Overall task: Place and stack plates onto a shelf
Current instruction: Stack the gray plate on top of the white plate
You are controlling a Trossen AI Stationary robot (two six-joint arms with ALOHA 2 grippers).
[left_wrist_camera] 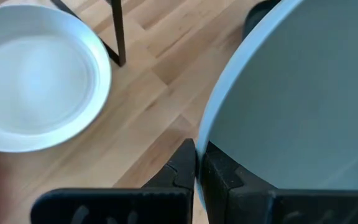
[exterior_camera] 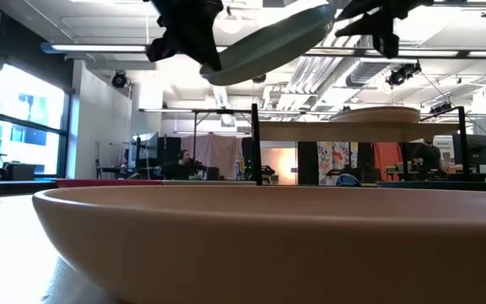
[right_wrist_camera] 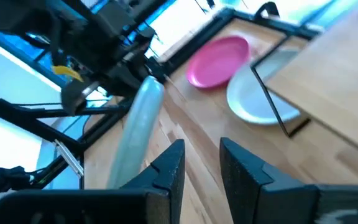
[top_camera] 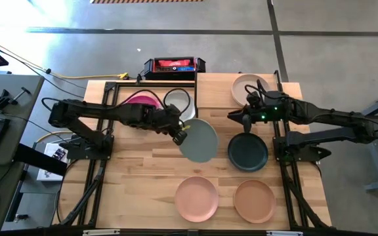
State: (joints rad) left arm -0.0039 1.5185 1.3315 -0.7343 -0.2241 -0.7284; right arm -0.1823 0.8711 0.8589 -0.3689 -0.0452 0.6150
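Left tool (top_camera: 180,136) pinches the rim of a grey-green plate (top_camera: 199,140), held tilted in the air above the table (top_camera: 143,183), between the shelf (top_camera: 277,92) and the teal plate (top_camera: 247,151). Right tool (top_camera: 235,117) hovers nearby, fingers narrowly apart, holding nothing. Step, as I judge: carrying or handing over. Next: right tool takes the far rim, or left lifts it to the shelf beside the beige plate (top_camera: 243,88).

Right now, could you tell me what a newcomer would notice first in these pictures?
The sage green plate hangs tilted in the air at mid-table, pinched by its rim in the left gripper. Just across from it, the right gripper hovers open above the dark teal plate. A magenta plate and a light grey plate lie to the left of the shelf.
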